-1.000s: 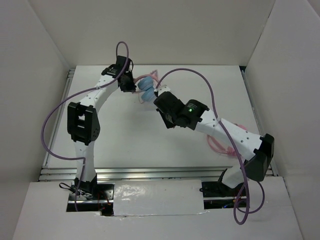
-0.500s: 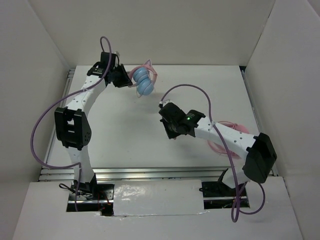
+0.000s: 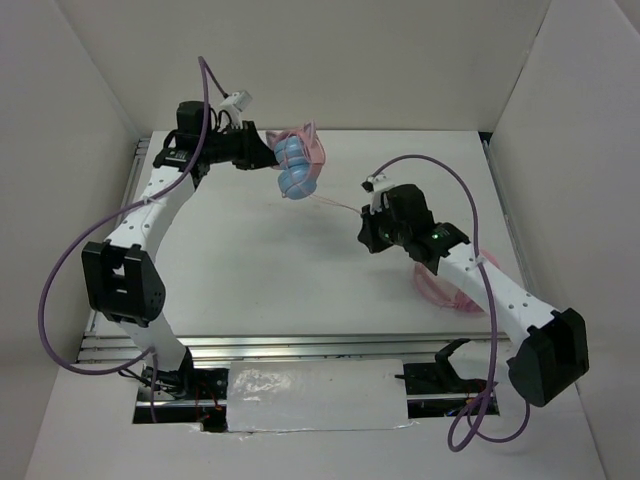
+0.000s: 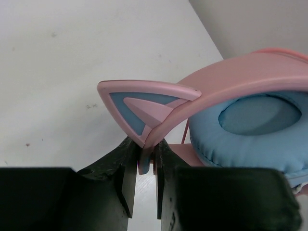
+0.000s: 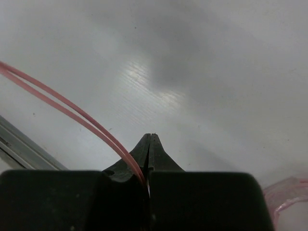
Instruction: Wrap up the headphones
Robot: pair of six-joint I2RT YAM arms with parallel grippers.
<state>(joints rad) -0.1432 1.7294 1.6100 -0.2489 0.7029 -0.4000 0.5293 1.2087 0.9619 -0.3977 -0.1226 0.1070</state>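
The headphones (image 3: 295, 165), with light blue earcups (image 4: 260, 125) and a pink headband (image 4: 231, 79) bearing a cat ear, hang above the back left of the table. My left gripper (image 3: 265, 155) is shut on the headband just below the ear (image 4: 143, 147). A thin pink cable (image 3: 335, 205) runs from the earcups to the right. My right gripper (image 3: 369, 238) is shut on that cable, and two strands (image 5: 62, 103) enter between its closed jaws (image 5: 150, 138).
A round, see-through pink thing lies on the table under the right forearm. White walls stand at the left, back and right. A metal rail (image 3: 300, 345) runs along the table's near edge.
My right gripper has drawn away from the earcups, to the right and down, pulling the cable out. The left arm has risen and turned the headphones.
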